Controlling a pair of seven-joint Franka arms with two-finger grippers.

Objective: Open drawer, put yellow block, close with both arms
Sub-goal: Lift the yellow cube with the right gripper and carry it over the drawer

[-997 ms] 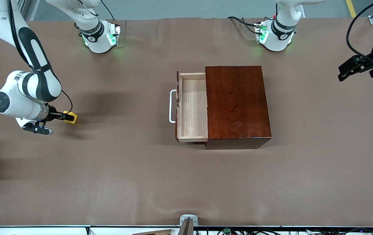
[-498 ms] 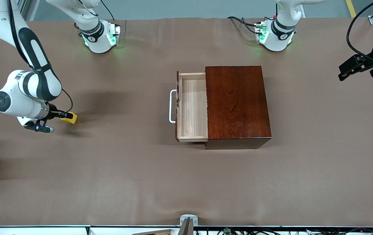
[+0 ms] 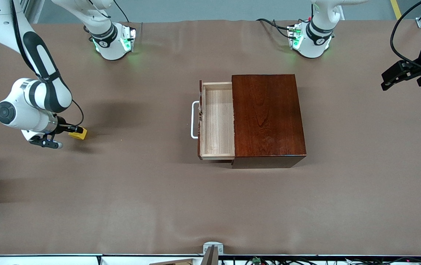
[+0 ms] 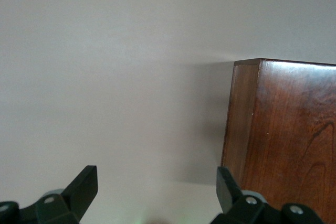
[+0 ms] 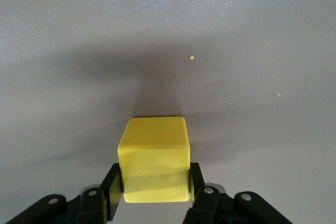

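Brown matte covering [image 3: 129, 206] spreads over the whole table, with both arms' green-lit bases along its edge farthest from the front camera. Near the table's middle stands the glossy mahogany box [image 3: 267, 117], and its drawer [image 3: 217, 121] is pulled out toward the right arm's end, pale wooden tray bare, white bar handle [image 3: 194, 120] facing that same end.

Well apart from it, close to the right arm's end of the table, sits the yellow block [image 3: 78, 134]. The right gripper [image 3: 73, 129] is down at it with its jaws closed on two opposite faces of the block [image 5: 154, 159], fingers [image 5: 195, 180] pressed against its sides; the block looks to rest on or just above the covering, so I judge it gripped but not yet lifted.

What the coming move turns on: the open tray lies from the held block toward the left arm's end, at much the same distance from the front camera, with the drawer's front and handle standing between block and tray. The carry should therefore rise enough to pass over them. A cube has no long axis to mind.

The left gripper [image 3: 398, 75] waits in the air over the left arm's end of the table, jaws wide and holding nothing; its wrist view shows a side of the box [image 4: 283, 140].

No brand, label or legible writing shows anywhere
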